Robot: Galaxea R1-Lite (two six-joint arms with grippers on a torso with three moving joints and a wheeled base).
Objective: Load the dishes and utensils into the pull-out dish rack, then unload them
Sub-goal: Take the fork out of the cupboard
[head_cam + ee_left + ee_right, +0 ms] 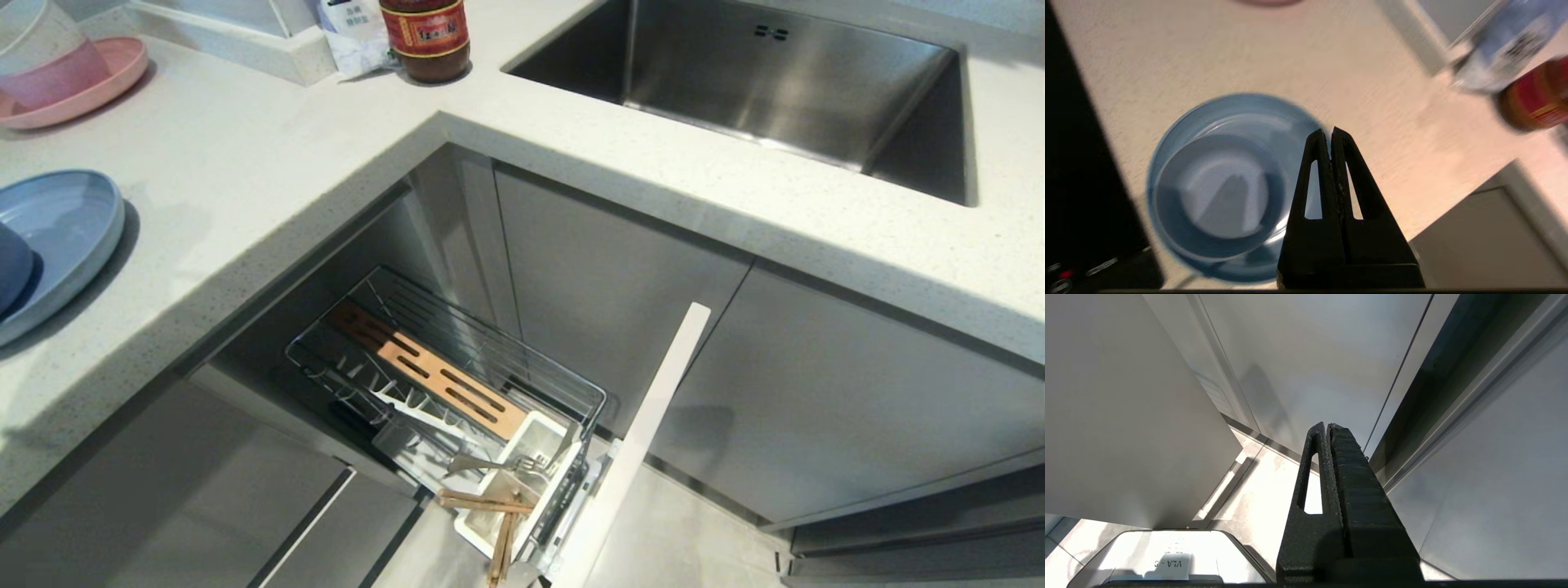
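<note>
While neither arm shows in the head view, the pull-out dish rack (457, 384) stands drawn out below the desk (269, 171), its fork (498, 465) and chopsticks (498, 523) leaning in the white utensil box (522, 490); the light-blue plate (65, 237) lies on the desk at the far left, the pink plate (82, 90) behind it. From the left wrist, the left gripper (1329, 134) hovers with jaws pressed together, empty, above the plate's rim, the small bowl (1220, 196) sitting inside the plate. From the right wrist, the right gripper (1327, 428) hangs beside cabinet fronts (1310, 355), jaws closed on nothing
</note>
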